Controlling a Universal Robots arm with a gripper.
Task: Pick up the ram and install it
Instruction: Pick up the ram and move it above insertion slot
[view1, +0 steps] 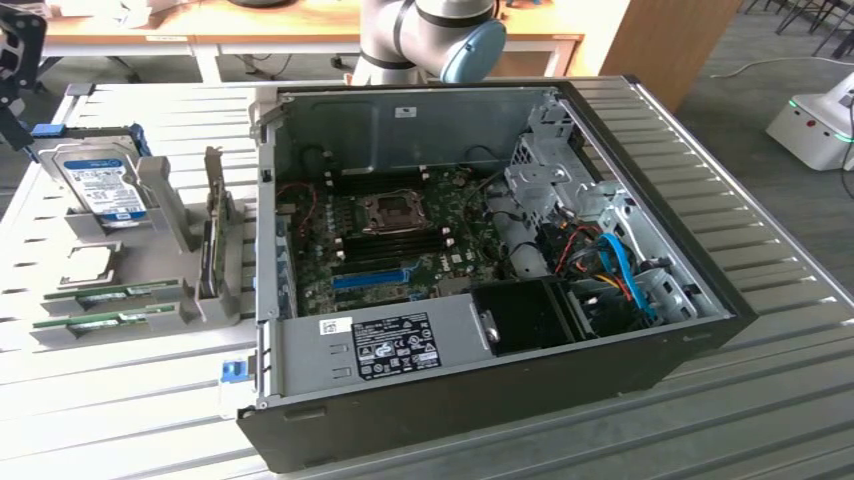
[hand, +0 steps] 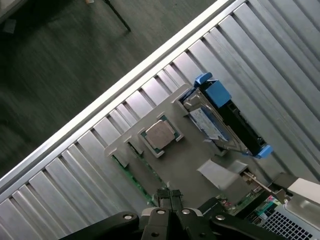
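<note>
**A:** Two views to check, exterior first. Where is the ram?

**B:** You will find the ram (view1: 114, 293) seated in the grey holder (view1: 167, 215) on the tabletop (view1: 774, 330), at the exterior view's left of the open computer case (view1: 534, 400).

**A:** And the wrist view?

**B:** Your gripper (hand: 169, 194) is closed and empty, near the ram's green edge (hand: 131, 175).
</note>
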